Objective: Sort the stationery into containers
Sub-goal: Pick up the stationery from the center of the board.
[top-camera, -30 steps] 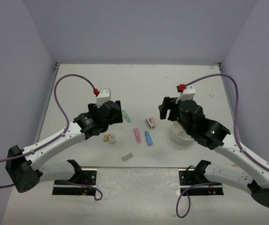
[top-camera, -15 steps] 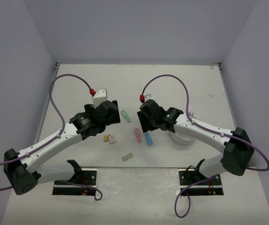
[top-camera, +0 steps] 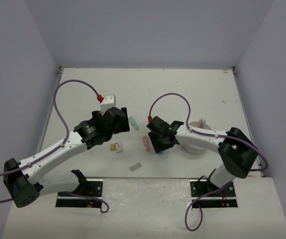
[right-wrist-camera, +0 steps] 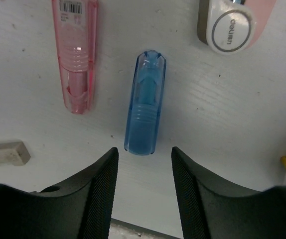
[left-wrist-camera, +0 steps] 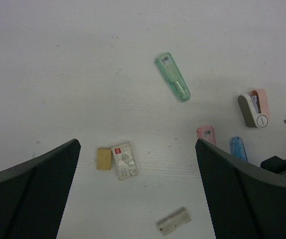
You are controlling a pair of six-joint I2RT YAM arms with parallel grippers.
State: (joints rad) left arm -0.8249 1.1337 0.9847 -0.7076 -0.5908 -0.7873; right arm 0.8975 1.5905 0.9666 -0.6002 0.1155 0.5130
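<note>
White table (top-camera: 183, 89), lilac walls on three sides. Step in hand is judged to be the pickup of the blue piece (right-wrist-camera: 145, 117). The right gripper (right-wrist-camera: 144, 159) is spread open and lowered over the piece's near end, one finger on each side, nothing gripped yet. The piece lies flat between the pink piece (right-wrist-camera: 77, 55) on its left and the organizer (top-camera: 193, 149) on its right, with the pink-and-white piece (right-wrist-camera: 232, 25) just beyond. The left gripper (left-wrist-camera: 136, 147) is held open and empty above the tan block (left-wrist-camera: 103, 158), white block (left-wrist-camera: 124, 160), grey block (left-wrist-camera: 174, 221) and green piece (left-wrist-camera: 173, 77). Next, the fingers need to be closed across the narrow body, then a lift and a short carry right to a compartment.
</note>
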